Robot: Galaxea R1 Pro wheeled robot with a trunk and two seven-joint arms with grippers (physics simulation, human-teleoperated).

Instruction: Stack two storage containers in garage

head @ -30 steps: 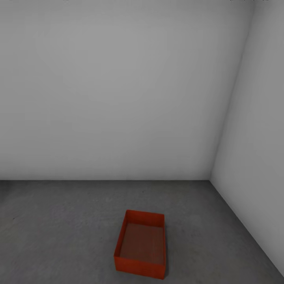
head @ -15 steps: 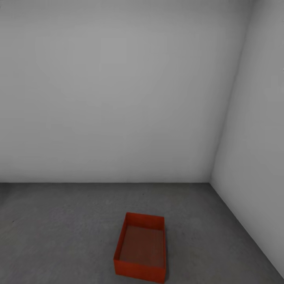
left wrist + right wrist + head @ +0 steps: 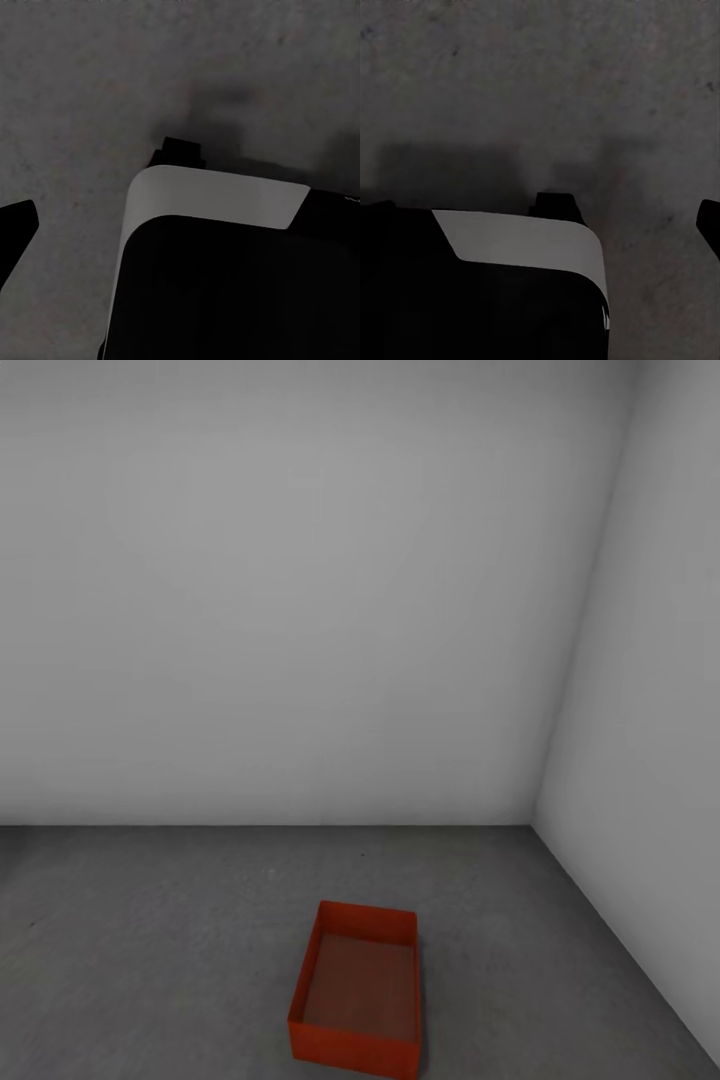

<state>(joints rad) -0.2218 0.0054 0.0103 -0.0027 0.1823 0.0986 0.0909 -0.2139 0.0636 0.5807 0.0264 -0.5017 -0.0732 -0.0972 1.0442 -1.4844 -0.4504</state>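
One orange-red storage container [image 3: 355,992] is seen in the head view, resting upright on the dark grey mottled floor [image 3: 150,940] of the garage. Its open top faces up, and the inside is seen to hold nothing. Its long sides run away from the camera, with a slight turn, and the near short wall sits close to the lower edge of the picture. The container stands apart from both walls: the plain white back wall [image 3: 300,610] is met by the floor well beyond it, and the right-hand wall [image 3: 650,710] runs down past it on the right, the two walls joining in a corner beyond the bin.

In the left wrist view, grey concrete floor is seen beneath a black and white rounded part of the robot's body [image 3: 217,262], with a dark finger tip [image 3: 16,225] at the picture's edge. Whether the left claw is spread or pressed together cannot be told. In the right wrist view a similar black and white body part [image 3: 510,285] is seen over the floor, with a dark finger tip [image 3: 709,223] at the edge; the right claw's state cannot be told either.
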